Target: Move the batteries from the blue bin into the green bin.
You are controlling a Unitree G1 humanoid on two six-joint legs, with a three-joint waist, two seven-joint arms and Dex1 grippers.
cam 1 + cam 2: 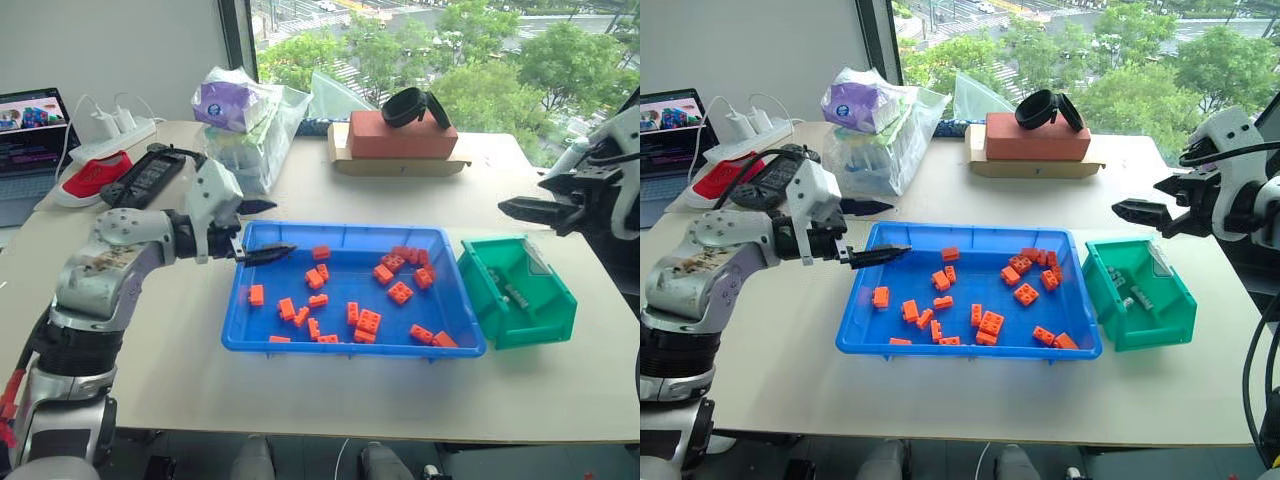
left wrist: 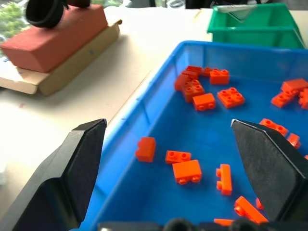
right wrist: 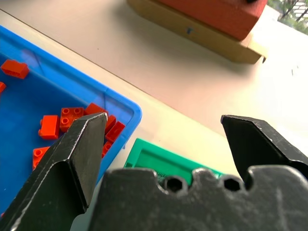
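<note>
Left eye view: at the far left a laptop and a power strip sit at the back of the worktop, with a red cloth and a black controller just in front. The left arm reaches forward with the elbow bent, its forearm running roughly level toward the right; the left pincer hangs over the left rim of the blue bin, empty, with its two fingers spread wide, one above the other. Behind it lies a clear bag with purple packs. The blue bin sits mid-worktop and holds scattered orange bricks; no batteries can be made out among them. Behind the bin, a red block lies on a tan board with a black strap on top. Just right of the blue bin, close beside its right wall, stands the green bin; small grey batteries lie on its floor. Above and behind the green bin the right arm comes in from the right edge, its right pincer pointing left and slightly down, held in the air clear of the bin. In the right wrist view its fingers stand wide apart with nothing between them.
</note>
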